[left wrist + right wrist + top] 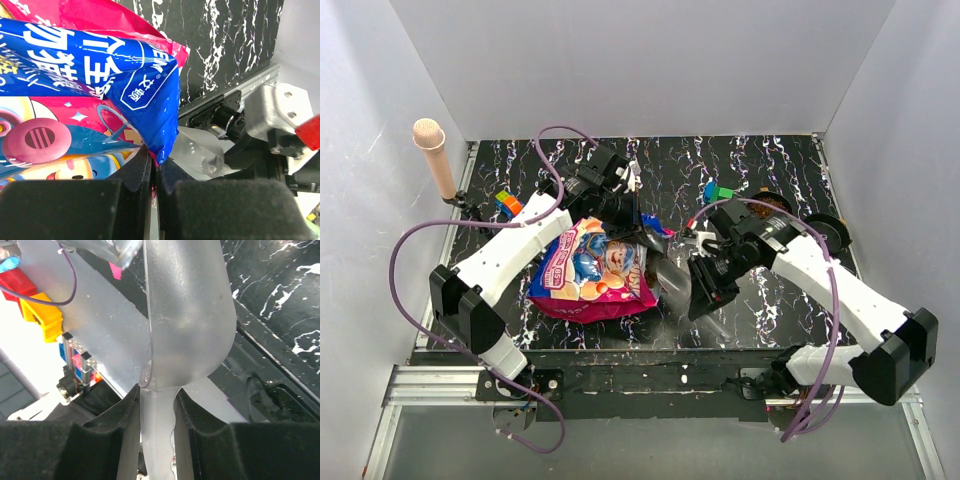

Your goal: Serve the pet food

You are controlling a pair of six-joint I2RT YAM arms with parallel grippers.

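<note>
Two grips: left gripper (155, 166) pinches glossy bag (100, 75), right gripper (157, 401) clamps translucent scoop (190, 315).

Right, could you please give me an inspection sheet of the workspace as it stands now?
Surface: black, white-veined tabletop.
Job's things: pink-and-blue pet food bag lying left of centre; clear scoop, no kibble discernible in it.
Clutter: toy blocks at far left, more at far centre; black bowls at right.
Hands: left hand shut on the bag's blue corner; right hand shut on the scoop's handle.
Cables: purple cables loop beside both arms.
Surroundings: white walls on three sides; foam-tipped post at far left.
</note>
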